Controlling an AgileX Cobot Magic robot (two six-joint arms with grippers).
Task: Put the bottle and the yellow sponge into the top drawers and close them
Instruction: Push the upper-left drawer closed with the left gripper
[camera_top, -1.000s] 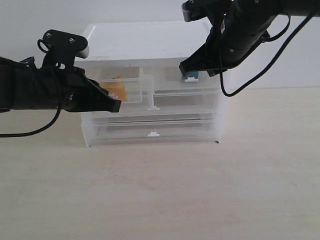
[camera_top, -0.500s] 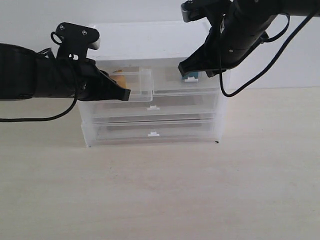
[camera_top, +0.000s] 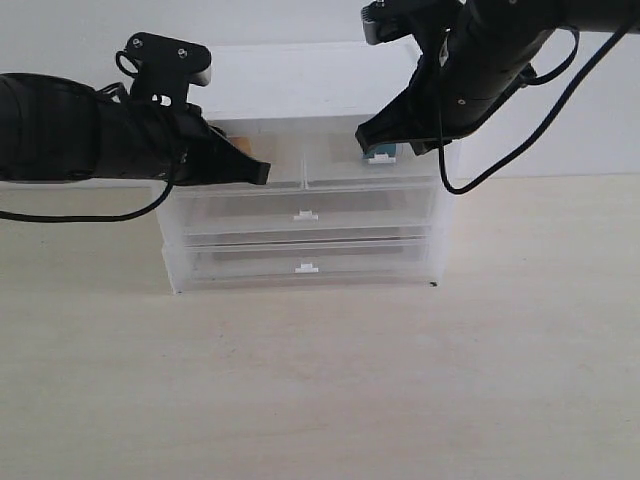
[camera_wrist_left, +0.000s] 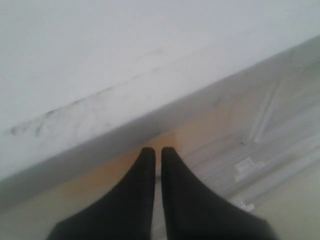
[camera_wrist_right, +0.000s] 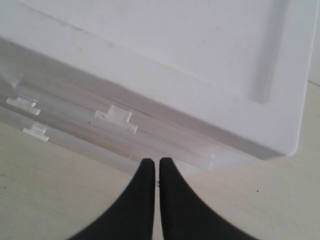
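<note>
The top left drawer (camera_top: 285, 160) sits pushed in, flush with the top right drawer (camera_top: 335, 165). My left gripper (camera_top: 262, 172) is shut, with its tips against the left drawer's front. A sliver of the yellow sponge (camera_top: 238, 147) shows inside; in the left wrist view an orange glow from the sponge (camera_wrist_left: 200, 131) comes through the plastic just past my shut left gripper (camera_wrist_left: 154, 149). The bottle's teal label (camera_top: 387, 149) peeks out inside the right drawer, behind my right arm. My right gripper (camera_top: 363, 134) hangs shut and empty before that drawer (camera_wrist_right: 116, 116); its tips (camera_wrist_right: 153, 161) show near the cabinet's corner.
The white-topped drawer cabinet (camera_top: 290, 85) stands at the back of the pale wooden table (camera_top: 320, 380). Two full-width translucent drawers (camera_top: 300, 213) (camera_top: 305, 265) below are shut. Black cables trail from both arms.
My left gripper has moved right and toward the cabinet, pushing the top left drawer from pulled out to shut. The right arm has stayed still.
</note>
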